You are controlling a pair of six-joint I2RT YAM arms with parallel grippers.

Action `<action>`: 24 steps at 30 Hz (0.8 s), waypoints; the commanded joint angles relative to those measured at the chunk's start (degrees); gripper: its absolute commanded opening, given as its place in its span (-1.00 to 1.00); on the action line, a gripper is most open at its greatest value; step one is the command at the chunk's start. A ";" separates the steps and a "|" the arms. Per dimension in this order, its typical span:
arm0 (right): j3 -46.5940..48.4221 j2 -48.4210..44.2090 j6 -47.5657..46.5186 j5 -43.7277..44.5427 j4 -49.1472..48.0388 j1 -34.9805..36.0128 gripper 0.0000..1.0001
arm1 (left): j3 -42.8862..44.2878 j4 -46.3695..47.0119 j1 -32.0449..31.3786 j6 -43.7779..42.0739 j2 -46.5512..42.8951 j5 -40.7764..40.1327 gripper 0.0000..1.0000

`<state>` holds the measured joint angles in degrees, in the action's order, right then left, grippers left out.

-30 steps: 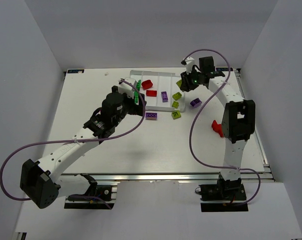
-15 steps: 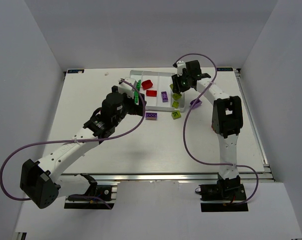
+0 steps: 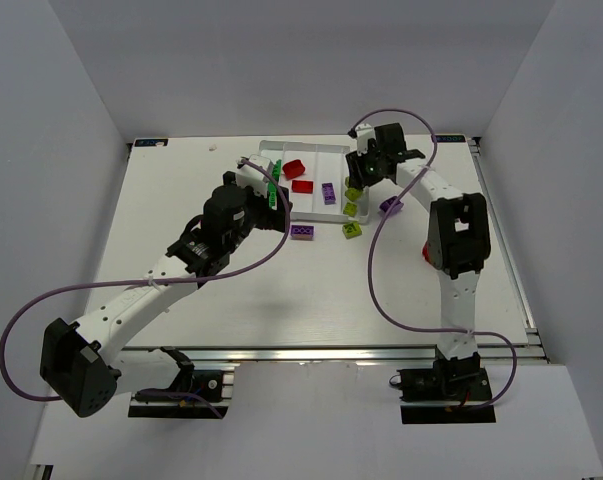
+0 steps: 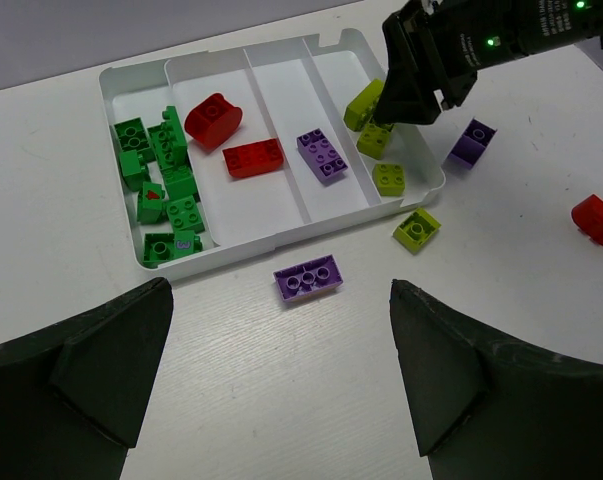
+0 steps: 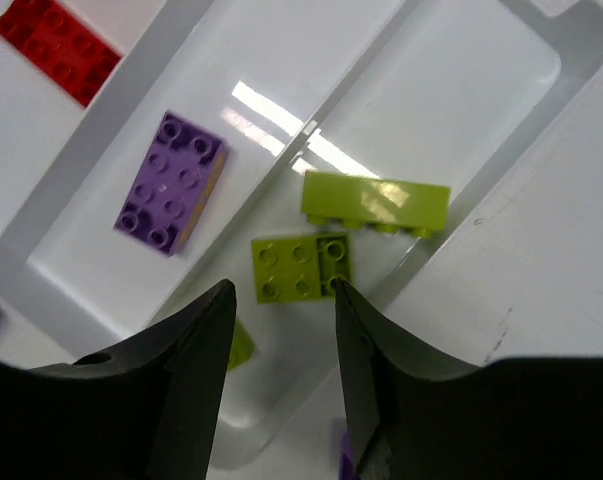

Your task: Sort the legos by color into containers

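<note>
The white tray (image 4: 321, 45) holds sorted legos: several green ones (image 4: 161, 190) in the leftmost container, two red (image 4: 231, 135), one purple (image 4: 322, 155), and yellow-green ones (image 5: 301, 268) in the rightmost. My right gripper (image 5: 281, 300) hovers open over that rightmost container (image 3: 356, 183), with nothing between its fingers. A second yellow-green brick (image 5: 376, 203) lies just beyond. My left gripper (image 4: 279, 312) stands wide open and empty above the table near the tray's front edge. A loose purple brick (image 4: 308, 276) lies ahead of it.
Loose on the table lie a yellow-green brick (image 4: 416, 230) in front of the tray, and a purple brick (image 4: 471, 142) and a red brick (image 4: 596, 220) right of it. The right arm (image 3: 456, 235) reaches across that area. White walls enclose the table.
My right gripper has come down over the tray's rightmost container, and its jaws have spread wider. The left arm has not moved.
</note>
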<state>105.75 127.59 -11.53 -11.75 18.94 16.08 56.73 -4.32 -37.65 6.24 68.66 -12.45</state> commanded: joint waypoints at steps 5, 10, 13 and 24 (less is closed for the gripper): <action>-13.19 -17.89 -30.44 -25.58 8.17 0.88 0.06 | -0.13 0.01 0.21 -0.53 -2.39 0.85 0.96; -26.81 -25.36 -47.96 -25.60 11.48 4.22 0.51 | -0.13 0.10 0.21 -0.35 -2.39 1.37 0.96; -32.79 -28.44 -54.02 -26.22 10.85 5.19 0.79 | -0.13 0.10 0.21 -0.35 -2.57 1.55 0.96; -42.90 -31.79 -64.32 -18.67 -0.03 5.28 0.79 | -0.22 0.27 0.21 -0.26 -3.01 1.90 0.96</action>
<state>64.40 97.89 -70.98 -32.32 24.23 21.71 56.73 -4.29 -37.65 6.20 67.92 -11.18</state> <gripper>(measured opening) 0.896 0.982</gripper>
